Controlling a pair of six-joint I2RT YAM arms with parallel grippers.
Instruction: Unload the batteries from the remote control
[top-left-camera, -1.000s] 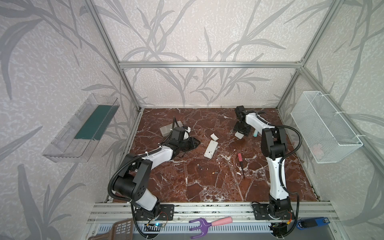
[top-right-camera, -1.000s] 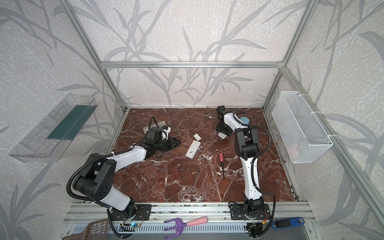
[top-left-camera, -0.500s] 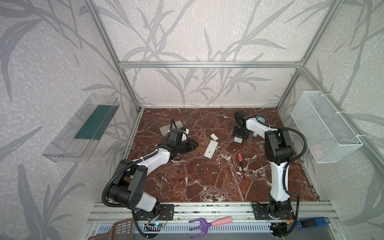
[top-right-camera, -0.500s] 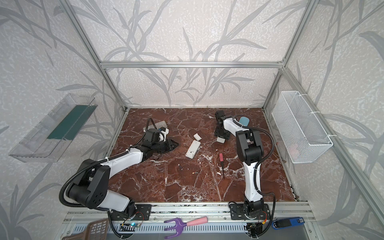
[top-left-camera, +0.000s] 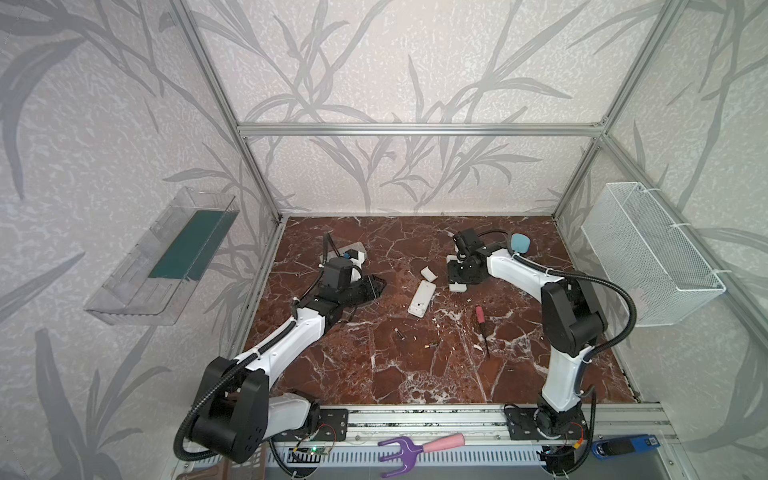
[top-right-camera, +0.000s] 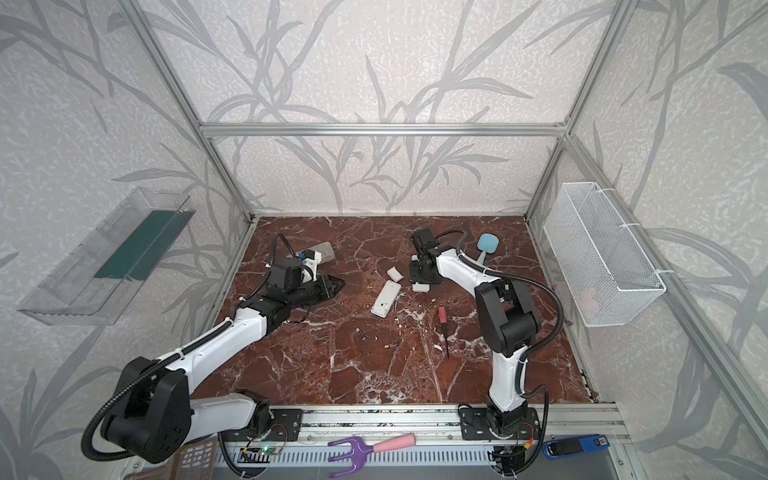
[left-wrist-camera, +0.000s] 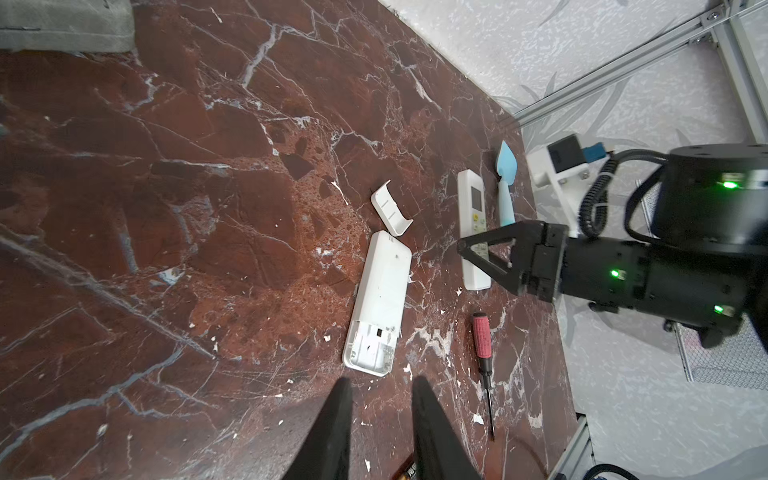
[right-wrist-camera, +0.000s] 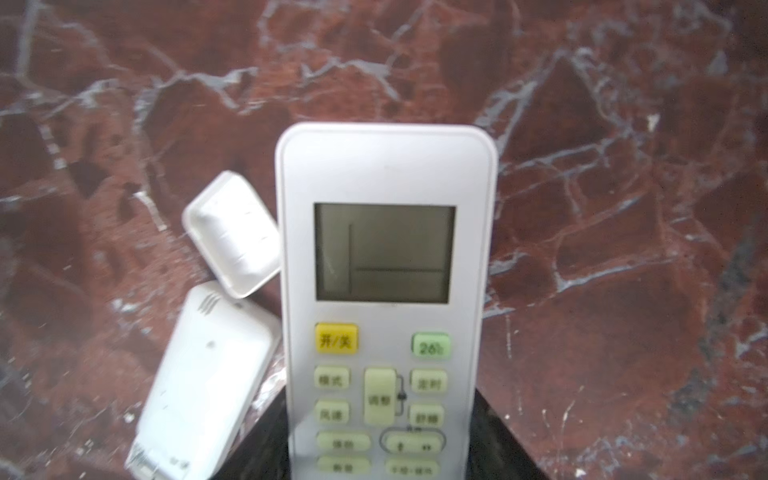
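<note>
We find two batteries (top-left-camera: 399, 333) loose on the floor (top-left-camera: 415, 374) near the opened remote (top-left-camera: 422, 298). One points roughly at the back wall and one lies crosswise. Both are well apart from the grippers. The right gripper (top-left-camera: 460, 277) clamps the screened remote (right-wrist-camera: 384, 249). The left gripper (left-wrist-camera: 381, 386) has its jaws narrowly apart, and it holds nothing.

A red-handled screwdriver (top-left-camera: 480, 318) lies flat on the red-brown marbled tabletop (top-left-camera: 374, 374); a light blue spatula (top-left-camera: 520, 242) lies near the back right corner. A clear plastic tray (top-left-camera: 120, 286) with a dark green sheet (top-left-camera: 187, 245) hangs on the left wall (top-left-camera: 83, 145), a white wire basket (top-left-camera: 631, 249) on the right. A purple hand fork with a pink handle (top-left-camera: 415, 449) rests on the front metal ledge (top-left-camera: 478, 457).
</note>
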